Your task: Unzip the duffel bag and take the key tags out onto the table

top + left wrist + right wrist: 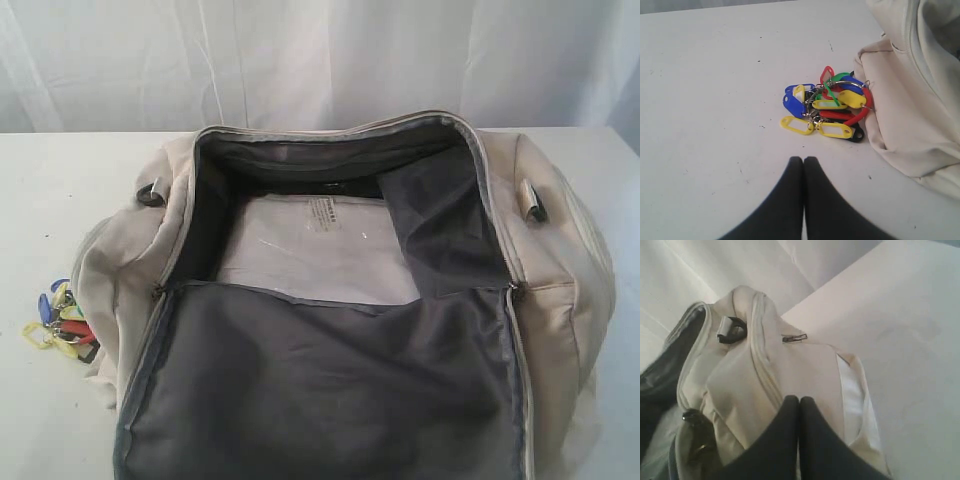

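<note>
The cream duffel bag (560, 260) lies wide open on the white table (60, 180), its dark grey lining flap folded toward the front. The key tags (60, 325), a bunch of blue, yellow and red plastic tags (827, 107), rest on the table against the bag's left end (905, 110). My left gripper (803, 160) is shut and empty, hovering over bare table a short way from the tags. My right gripper (799, 400) is shut and empty in front of the bag's right end (790, 365). Neither gripper shows in the exterior view.
A clear plastic packet with printed text (320, 245) lies inside the bag. A dark strap ring (535, 205) sits at the bag's right end, another (150, 192) at the left. A white curtain (320, 60) hangs behind the table.
</note>
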`<state>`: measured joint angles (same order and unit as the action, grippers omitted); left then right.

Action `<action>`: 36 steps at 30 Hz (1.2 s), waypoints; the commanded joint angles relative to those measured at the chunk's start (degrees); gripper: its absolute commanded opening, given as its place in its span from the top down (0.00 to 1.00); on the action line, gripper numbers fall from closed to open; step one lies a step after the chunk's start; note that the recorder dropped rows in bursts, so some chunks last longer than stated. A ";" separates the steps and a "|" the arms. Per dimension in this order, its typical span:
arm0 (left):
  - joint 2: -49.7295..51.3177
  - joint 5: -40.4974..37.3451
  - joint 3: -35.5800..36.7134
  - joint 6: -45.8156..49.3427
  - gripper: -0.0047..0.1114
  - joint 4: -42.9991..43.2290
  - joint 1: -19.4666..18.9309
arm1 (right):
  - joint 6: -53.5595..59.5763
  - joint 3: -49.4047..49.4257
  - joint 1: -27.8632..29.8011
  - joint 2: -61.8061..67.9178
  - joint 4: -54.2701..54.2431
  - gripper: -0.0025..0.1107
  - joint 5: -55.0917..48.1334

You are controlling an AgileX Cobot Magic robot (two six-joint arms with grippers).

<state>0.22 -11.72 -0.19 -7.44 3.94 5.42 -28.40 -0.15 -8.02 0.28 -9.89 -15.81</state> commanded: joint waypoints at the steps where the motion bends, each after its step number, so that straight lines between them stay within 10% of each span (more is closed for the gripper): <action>1: -0.22 0.16 0.19 -0.03 0.96 -0.60 -0.17 | -0.09 0.15 -0.25 -0.28 8.94 0.98 0.42; 27: -0.22 0.16 0.19 -0.03 0.96 -0.60 -0.17 | 0.31 0.15 1.88 -0.28 11.29 0.98 -2.51; 36: -0.22 0.16 0.19 -0.03 0.96 -0.60 -0.17 | 37.53 0.15 1.75 -0.28 11.69 0.98 -2.28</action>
<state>0.22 -11.72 -0.19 -7.44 3.94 5.42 5.72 -0.15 -6.36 0.28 1.32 -18.45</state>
